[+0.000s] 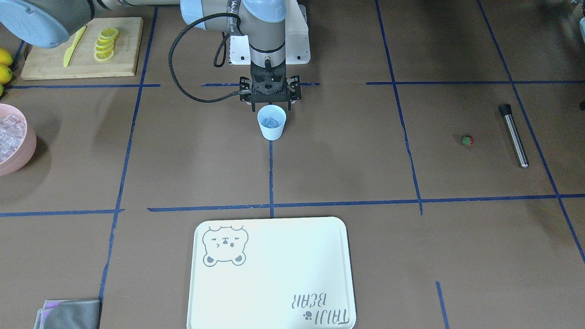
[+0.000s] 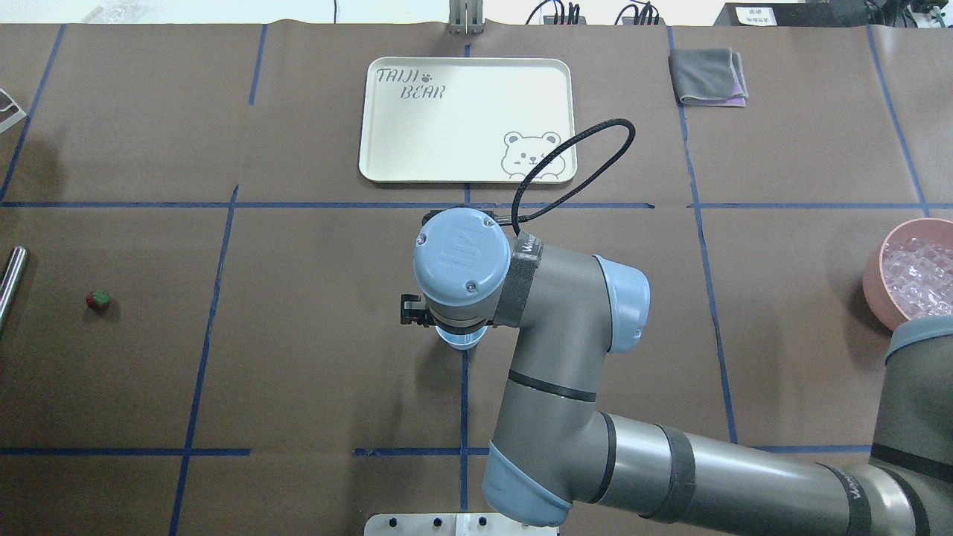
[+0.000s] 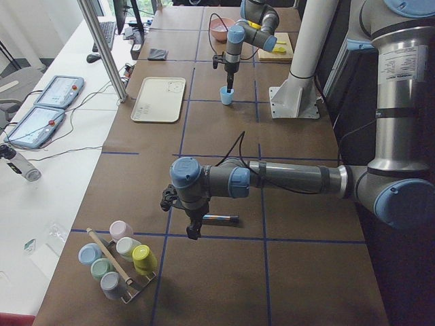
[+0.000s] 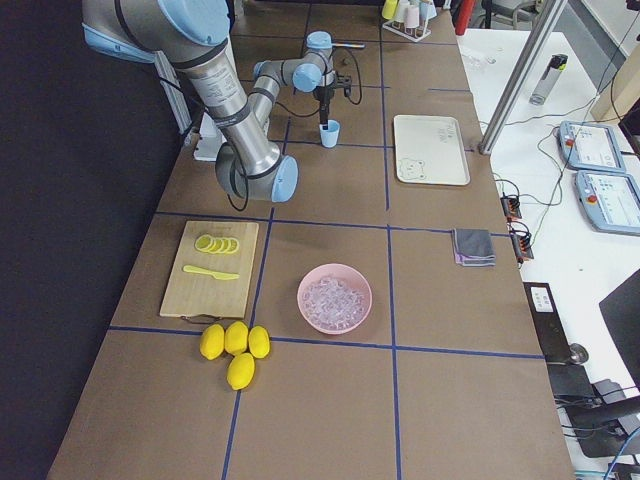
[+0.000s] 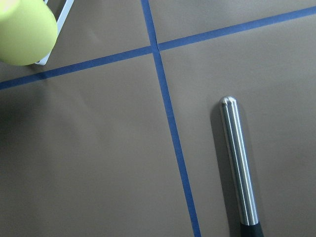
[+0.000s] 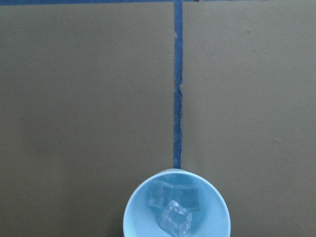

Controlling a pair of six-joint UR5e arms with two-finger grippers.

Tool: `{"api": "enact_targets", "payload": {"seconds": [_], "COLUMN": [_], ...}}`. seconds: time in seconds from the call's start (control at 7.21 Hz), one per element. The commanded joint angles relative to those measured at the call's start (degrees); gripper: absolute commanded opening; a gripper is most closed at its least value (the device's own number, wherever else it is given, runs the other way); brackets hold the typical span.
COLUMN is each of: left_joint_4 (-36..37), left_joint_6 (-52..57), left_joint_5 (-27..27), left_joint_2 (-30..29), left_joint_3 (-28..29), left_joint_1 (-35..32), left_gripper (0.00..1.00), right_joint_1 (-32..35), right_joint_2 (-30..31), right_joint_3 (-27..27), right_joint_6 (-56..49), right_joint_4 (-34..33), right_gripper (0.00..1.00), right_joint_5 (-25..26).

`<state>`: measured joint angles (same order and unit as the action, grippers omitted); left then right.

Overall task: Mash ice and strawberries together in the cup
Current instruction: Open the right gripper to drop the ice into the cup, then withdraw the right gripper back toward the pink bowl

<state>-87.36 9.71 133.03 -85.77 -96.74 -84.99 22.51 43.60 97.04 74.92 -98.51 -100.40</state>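
The pale-blue cup [image 1: 271, 122] stands at the table's middle on a blue tape line and holds a few ice cubes [image 6: 173, 210]. My right gripper [image 1: 270, 106] hangs just above and behind the cup's rim, its fingers spread apart and empty. The cup also shows under my right wrist in the overhead view [image 2: 460, 340]. The tiny red strawberry [image 1: 467, 140] lies on the table far off on my left side, next to a steel muddler [image 1: 514, 136]. My left gripper [image 3: 192, 231] hovers over the muddler [image 5: 239, 168]; it is open.
A pink bowl [image 1: 18, 157] of ice sits at my far right. A cutting board [image 1: 123, 59] holds lemon slices and a yellow knife. A white bear tray [image 1: 272, 274] and a grey cloth [image 1: 68, 313] lie at the far side. A rack of coloured cups [image 3: 119, 261] stands near the muddler.
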Motion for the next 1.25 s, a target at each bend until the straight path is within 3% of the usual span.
{"api": "enact_targets", "payload": {"seconds": [0.0, 0.28, 0.55, 0.69, 1.11], "left_joint_4": [0.18, 0.18, 0.18, 0.0, -4.18], "left_joint_6": [-0.04, 0.49, 0.05, -0.21, -0.12], "left_joint_5": [-0.57, -0.66, -0.66, -0.4, -0.22], "left_joint_2": [-0.62, -0.36, -0.88, -1.06, -1.33], "left_joint_3": [0.23, -0.64, -0.56, -0.65, -0.91], "left_joint_1": [0.0, 0.0, 0.09, 0.09, -0.79], "left_gripper": [1.0, 1.0, 1.0, 1.0, 1.0], "right_joint_1": [2.7, 7.69, 15.33, 19.89, 32.37], "right_joint_2": [-0.01, 0.34, 2.7, 6.2, 15.69], "right_joint_3": [0.16, 0.16, 0.25, 1.03, 3.06], "right_joint_6": [-0.73, -3.62, -9.93, -15.1, -36.51], "right_joint_4": [-0.19, -0.28, -0.28, -0.28, -0.28], "right_gripper": [0.99, 0.99, 0.99, 0.99, 0.99], "right_joint_5": [-0.67, -4.51, -11.8, -16.36, -21.57]}}
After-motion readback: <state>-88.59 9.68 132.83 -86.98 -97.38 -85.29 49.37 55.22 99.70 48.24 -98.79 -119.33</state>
